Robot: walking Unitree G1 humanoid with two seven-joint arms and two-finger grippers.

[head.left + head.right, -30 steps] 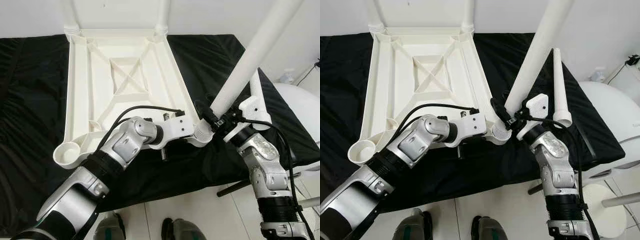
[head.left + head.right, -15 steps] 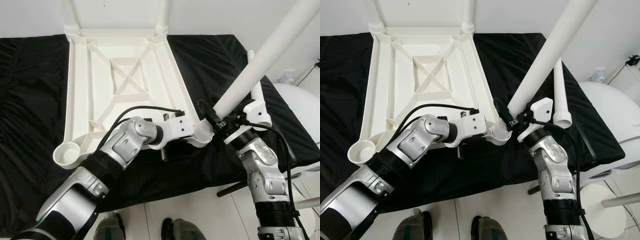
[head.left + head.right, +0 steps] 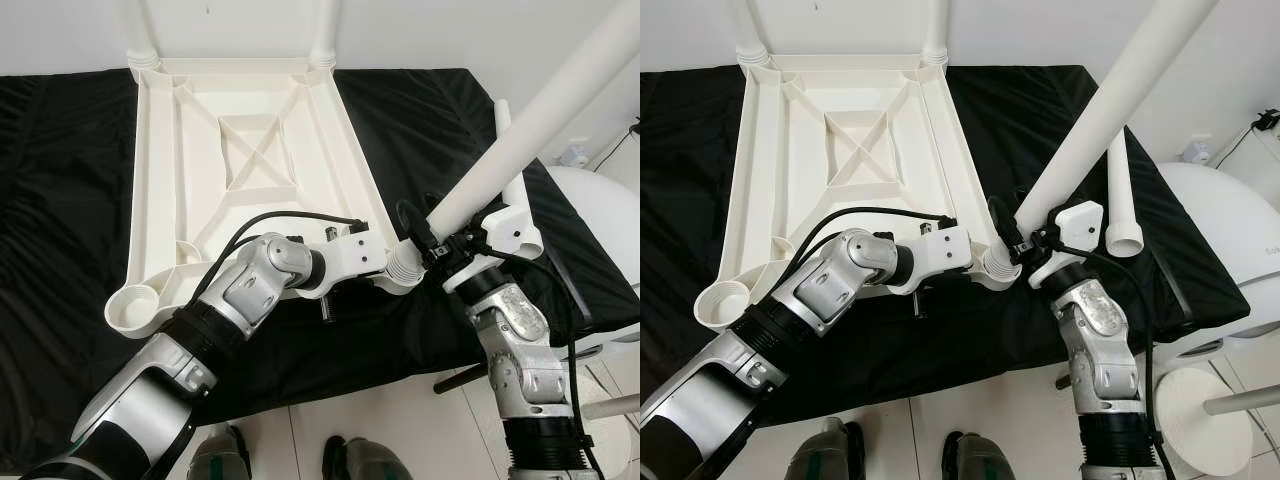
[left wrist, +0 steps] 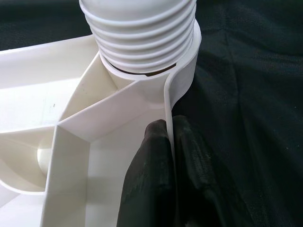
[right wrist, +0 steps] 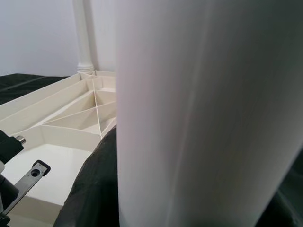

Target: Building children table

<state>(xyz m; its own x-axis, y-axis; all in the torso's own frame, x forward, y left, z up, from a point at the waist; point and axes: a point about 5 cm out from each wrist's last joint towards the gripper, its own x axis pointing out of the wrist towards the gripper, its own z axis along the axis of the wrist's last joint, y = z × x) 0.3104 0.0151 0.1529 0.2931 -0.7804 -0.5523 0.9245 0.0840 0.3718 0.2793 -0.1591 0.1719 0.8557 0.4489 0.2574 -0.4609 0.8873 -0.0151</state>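
Observation:
A white plastic table top (image 3: 250, 150) lies upside down on a black cloth. Two legs (image 3: 325, 40) stand in its far corners. The near left socket (image 3: 135, 305) holds nothing. My left gripper (image 4: 170, 130) is shut on the table's rim right beside the near right socket (image 3: 400, 270). A long white leg (image 3: 530, 120) has its ribbed end (image 4: 142, 33) in that socket and leans up to the right. My right gripper (image 3: 438, 248) is shut on this leg just above the ribs. Another loose leg (image 3: 1118, 190) lies on the cloth behind my right wrist.
The black cloth (image 3: 60, 200) covers a low surface whose front edge falls to the tiled floor (image 3: 400, 420), where my feet (image 3: 355, 462) stand. A rounded white object (image 3: 600, 210) sits to the right, and a white wall runs behind.
The held leg has tipped further to the right, its upper end swinging away from the table. My right wrist turned slightly. The left arm has not moved.

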